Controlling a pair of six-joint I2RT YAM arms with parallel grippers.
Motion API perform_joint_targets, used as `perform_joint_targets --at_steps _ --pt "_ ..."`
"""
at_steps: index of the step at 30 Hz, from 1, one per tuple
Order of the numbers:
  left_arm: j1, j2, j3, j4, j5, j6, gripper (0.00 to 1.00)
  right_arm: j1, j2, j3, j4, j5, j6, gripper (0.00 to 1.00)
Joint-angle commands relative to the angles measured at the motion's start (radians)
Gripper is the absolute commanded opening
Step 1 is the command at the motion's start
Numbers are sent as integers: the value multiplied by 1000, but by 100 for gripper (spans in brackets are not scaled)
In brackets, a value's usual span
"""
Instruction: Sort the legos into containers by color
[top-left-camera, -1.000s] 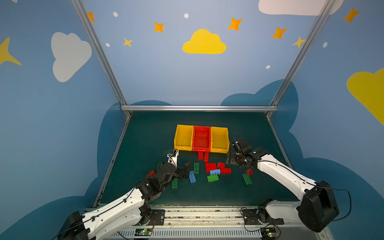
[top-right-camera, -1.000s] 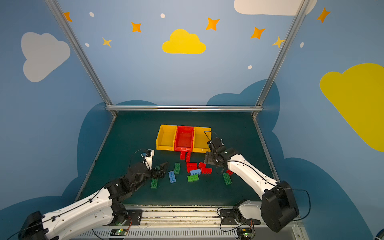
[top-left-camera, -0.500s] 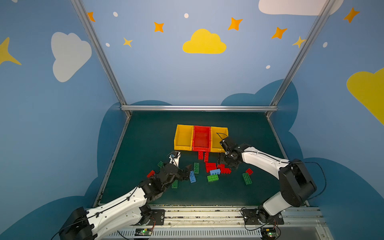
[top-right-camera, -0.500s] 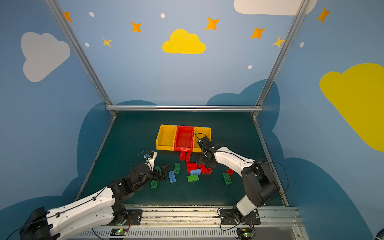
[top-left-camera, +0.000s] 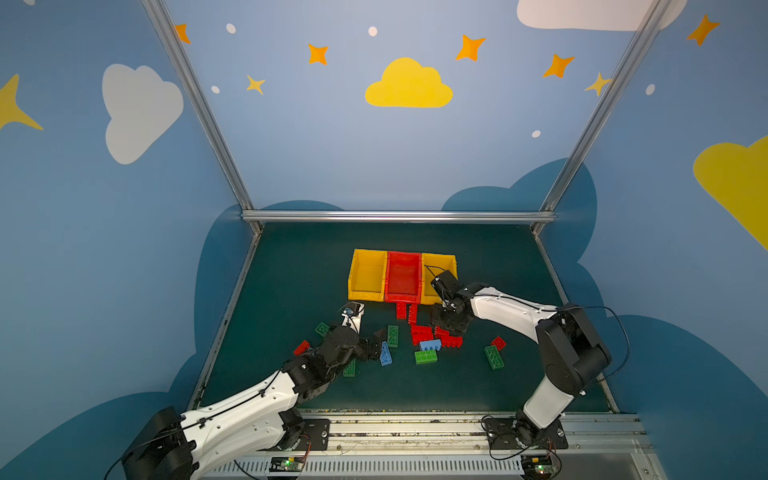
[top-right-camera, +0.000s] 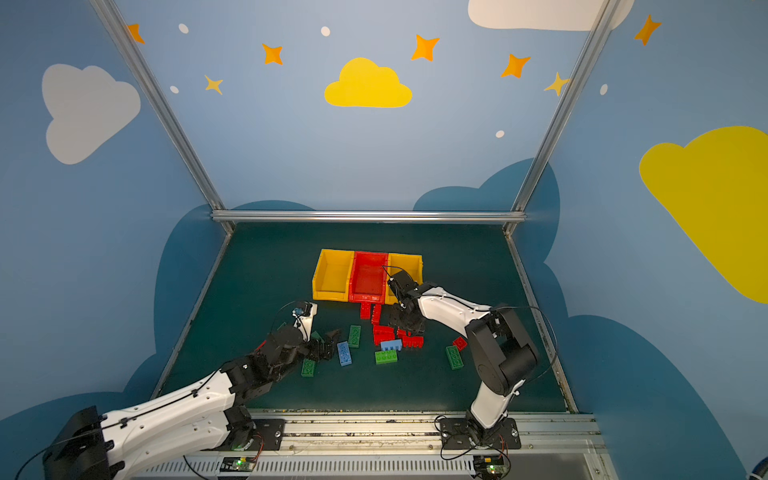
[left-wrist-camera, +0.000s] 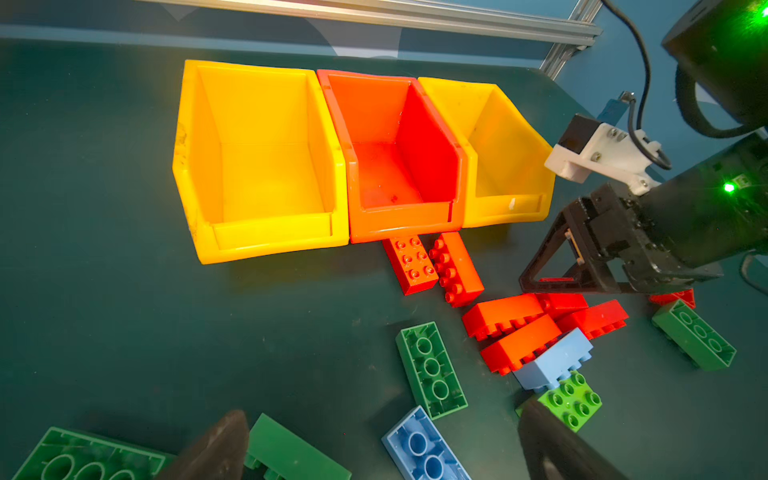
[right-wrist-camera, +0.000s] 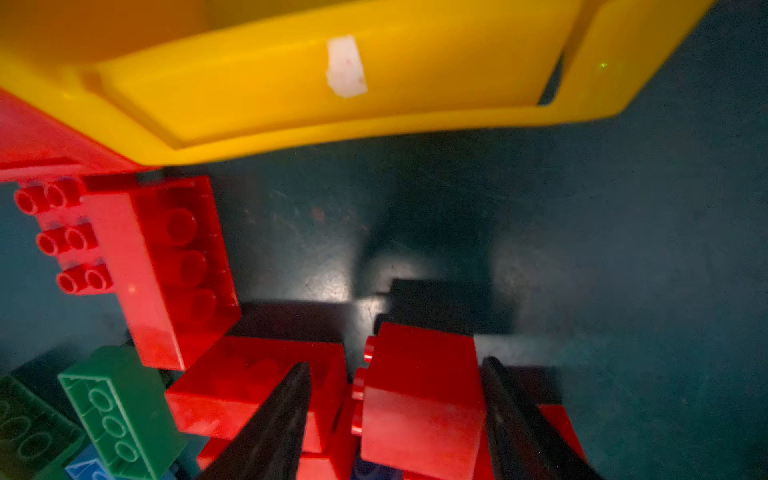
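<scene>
Three joined containers stand at the back: a yellow bin (top-left-camera: 368, 274), a red bin (top-left-camera: 403, 276) and a second yellow bin (top-left-camera: 438, 264), all empty in the left wrist view. Legos lie loose in front of them. My right gripper (right-wrist-camera: 397, 363) is down in the red pile (top-left-camera: 422, 332). Its fingers straddle a red brick (right-wrist-camera: 419, 399), one finger against it, a small gap at the other. My left gripper (left-wrist-camera: 380, 411) hangs open low over the mat. An upturned blue brick (left-wrist-camera: 424, 449) and a green brick (left-wrist-camera: 286, 453) lie between its fingers.
Two red bricks (top-left-camera: 405, 311) lie against the red bin's front. A light blue brick (top-left-camera: 430, 345) and a bright green one (top-left-camera: 426, 356) touch the red pile. Green bricks (top-left-camera: 392, 336) (top-left-camera: 493, 357) and a small red one (top-left-camera: 498, 342) lie scattered. Metal frame rails edge the mat.
My right gripper has swung in from the right and dropped onto the red pile, its jaws narrowing round a red brick. My left gripper has edged forward toward the blue brick, still open.
</scene>
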Motion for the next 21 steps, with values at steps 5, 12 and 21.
perform_joint_targets --at_steps 5,12,21 --pt "-2 -20 12 22 10 23 100 14 27 29 -80 44 39 54" --pt "-2 -50 -1 22 4 25 100 23 40 45 -123 80 43 46" --pt "-3 -64 4 2 -2 22 100 28 56 87 -152 81 25 30"
